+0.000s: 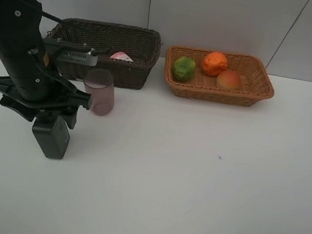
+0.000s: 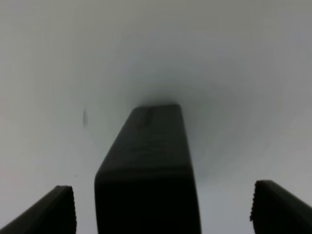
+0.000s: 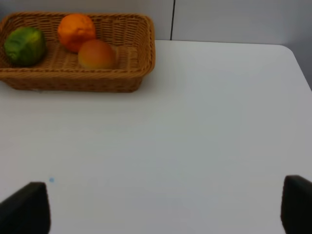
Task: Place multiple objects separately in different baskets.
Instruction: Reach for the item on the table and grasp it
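The dark rectangular box (image 1: 52, 136) rests on the white table under my left arm. My left gripper (image 2: 163, 209) is open, with a finger on either side of the box (image 2: 148, 165) and not touching it. The translucent pink cup (image 1: 100, 92) stands upright in front of the dark brown basket (image 1: 137, 41), which holds the pink spray bottle (image 1: 122, 56). In the light tan basket (image 1: 260, 79) lie the green fruit (image 1: 183, 68), the orange (image 1: 214, 63) and the mango (image 1: 229, 79). My right gripper (image 3: 161, 209) is open over bare table, well apart from that basket (image 3: 141, 53).
The left arm's black body (image 1: 19, 57) leans over the table's left side, close to the cup and the dark basket's front wall. A grey wall rises right behind both baskets. A small blue speck (image 1: 219, 157) marks the tabletop.
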`<action>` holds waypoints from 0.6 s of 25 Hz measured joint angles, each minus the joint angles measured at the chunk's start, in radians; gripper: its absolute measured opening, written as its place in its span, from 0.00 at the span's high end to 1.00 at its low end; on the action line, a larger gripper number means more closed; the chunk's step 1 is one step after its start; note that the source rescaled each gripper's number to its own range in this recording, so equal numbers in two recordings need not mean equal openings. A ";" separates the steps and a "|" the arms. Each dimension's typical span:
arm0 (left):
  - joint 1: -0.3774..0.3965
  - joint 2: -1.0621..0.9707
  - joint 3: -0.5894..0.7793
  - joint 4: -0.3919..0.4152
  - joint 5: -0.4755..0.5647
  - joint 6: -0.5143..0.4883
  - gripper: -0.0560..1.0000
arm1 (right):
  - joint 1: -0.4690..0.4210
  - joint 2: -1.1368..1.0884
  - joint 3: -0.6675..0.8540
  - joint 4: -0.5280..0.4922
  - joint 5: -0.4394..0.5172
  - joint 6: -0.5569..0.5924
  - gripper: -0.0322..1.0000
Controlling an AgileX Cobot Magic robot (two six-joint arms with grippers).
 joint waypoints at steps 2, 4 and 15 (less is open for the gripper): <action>0.000 0.013 0.004 -0.001 -0.020 -0.002 0.06 | 0.000 0.000 0.000 0.000 0.000 0.000 0.00; 0.000 0.017 0.012 -0.004 -0.043 -0.003 0.06 | 0.000 0.000 0.000 0.000 0.000 0.000 0.00; 0.000 0.018 0.043 0.004 -0.097 -0.016 0.08 | 0.000 0.000 0.000 0.000 0.000 0.000 0.00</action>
